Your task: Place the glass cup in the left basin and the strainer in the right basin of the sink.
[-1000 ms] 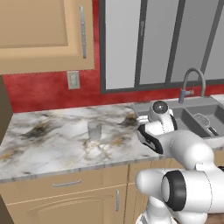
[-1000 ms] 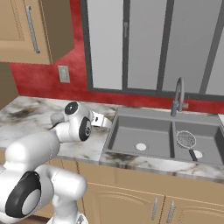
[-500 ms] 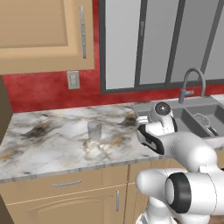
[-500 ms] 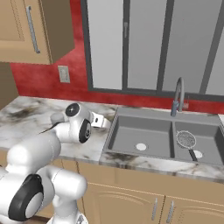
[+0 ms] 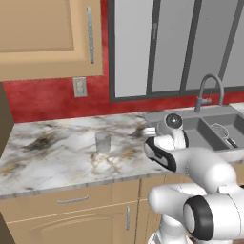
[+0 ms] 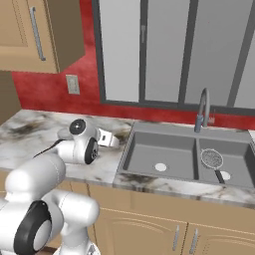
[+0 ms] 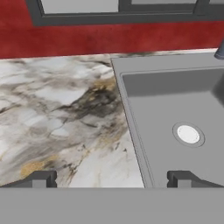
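Translucent and nearly colourless, the glass cup stands upright on the marbled counter, at about 9 o'clock from the gripper in the left base view and well apart from it. The gripper is wide open and holds nothing; in the hand view its 2 fingertips sit far apart at the bottom edge, over the seam between the counter and the sink.

The main risk, as I judge it, is the cup itself: it is pale against a busy marble pattern, light and smooth, so a sideways approach that arrives slightly off-centre could knock it over or push it along the counter instead of enclosing it. The hand currently looks toward the left basin, with the white drain at about 3 o'clock in its view, so the cup is out of frame to the left and the hand needs a shift that way.

Further right, the strainer already lies in the right basin, its handle pointing toward 5 o'clock near that basin's drain, so 1 of the 2 placements looks done. A careless carry over the divider could drop the cup into the wrong compartment.
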Tool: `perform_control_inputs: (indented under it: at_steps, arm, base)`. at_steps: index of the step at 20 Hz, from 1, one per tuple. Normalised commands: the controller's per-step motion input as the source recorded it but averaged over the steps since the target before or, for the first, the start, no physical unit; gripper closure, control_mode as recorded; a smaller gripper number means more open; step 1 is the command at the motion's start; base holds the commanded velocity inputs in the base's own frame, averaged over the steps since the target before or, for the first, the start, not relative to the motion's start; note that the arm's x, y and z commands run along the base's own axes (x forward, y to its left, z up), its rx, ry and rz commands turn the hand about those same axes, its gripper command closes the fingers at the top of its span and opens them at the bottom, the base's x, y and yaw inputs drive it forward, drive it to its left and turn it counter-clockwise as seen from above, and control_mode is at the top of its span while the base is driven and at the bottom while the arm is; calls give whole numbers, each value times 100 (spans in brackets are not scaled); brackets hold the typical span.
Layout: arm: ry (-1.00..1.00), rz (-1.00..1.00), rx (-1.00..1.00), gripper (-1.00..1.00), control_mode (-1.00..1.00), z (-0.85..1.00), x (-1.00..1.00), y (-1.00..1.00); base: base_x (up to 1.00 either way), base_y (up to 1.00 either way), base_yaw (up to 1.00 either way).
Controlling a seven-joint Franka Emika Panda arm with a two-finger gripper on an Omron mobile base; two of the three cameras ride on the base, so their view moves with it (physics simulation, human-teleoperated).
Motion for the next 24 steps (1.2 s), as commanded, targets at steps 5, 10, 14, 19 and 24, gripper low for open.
perform_control_inputs:
  at_steps: [5,10,14,19,24]
  arm:
    - [0,0,0,-100,-100,0,0,48]
    - [0,0,0,-100,-100,0,0,46]
    - [0,0,0,-100,-100,0,0,34]
    - [0,0,5,-100,-100,0,10,22]
    - [0,0,10,-100,-100,0,18,8]
  base:
    - [0,0,0]
    - [0,0,0]
    - [0,0,0]
    - [0,0,0]
    - [0,0,0]
